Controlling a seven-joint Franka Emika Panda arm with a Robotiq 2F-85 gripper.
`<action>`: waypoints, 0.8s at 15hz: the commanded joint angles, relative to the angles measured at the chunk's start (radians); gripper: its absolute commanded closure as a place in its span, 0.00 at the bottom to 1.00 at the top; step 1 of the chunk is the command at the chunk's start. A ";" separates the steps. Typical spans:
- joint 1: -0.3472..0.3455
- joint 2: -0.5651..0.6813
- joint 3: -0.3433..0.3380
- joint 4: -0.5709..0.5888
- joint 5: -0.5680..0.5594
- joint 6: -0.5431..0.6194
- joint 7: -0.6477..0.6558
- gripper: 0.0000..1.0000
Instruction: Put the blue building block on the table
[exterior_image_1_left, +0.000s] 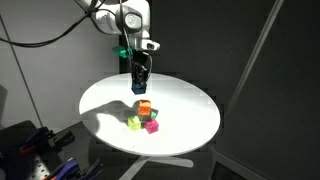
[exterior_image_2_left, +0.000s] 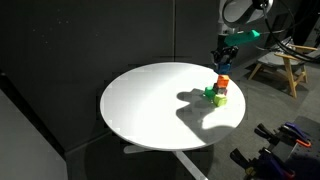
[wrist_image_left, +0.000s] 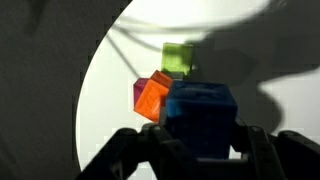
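Note:
My gripper (wrist_image_left: 200, 150) is shut on the blue building block (wrist_image_left: 201, 115), which fills the space between the fingers in the wrist view. In both exterior views the gripper (exterior_image_1_left: 140, 88) (exterior_image_2_left: 222, 66) hangs above the round white table (exterior_image_1_left: 190, 125) (exterior_image_2_left: 150, 110), just over the block cluster, and a bit of blue shows between the fingers (exterior_image_1_left: 140, 88). Below it sit an orange cube (exterior_image_1_left: 145, 108) (wrist_image_left: 152, 97), a green cube (exterior_image_1_left: 134, 123) (wrist_image_left: 179, 57) and a magenta cube (exterior_image_1_left: 152, 126) (wrist_image_left: 138, 92).
The block cluster (exterior_image_2_left: 218, 92) lies near the table's edge in an exterior view. A wooden armchair (exterior_image_2_left: 280, 70) stands beyond the table. Dark equipment (exterior_image_1_left: 30, 150) sits below the table's rim.

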 joint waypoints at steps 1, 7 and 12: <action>0.010 -0.039 0.022 -0.044 -0.029 0.026 -0.022 0.69; 0.034 -0.009 0.052 -0.051 -0.025 0.066 -0.018 0.69; 0.047 0.030 0.058 -0.068 -0.039 0.124 -0.012 0.69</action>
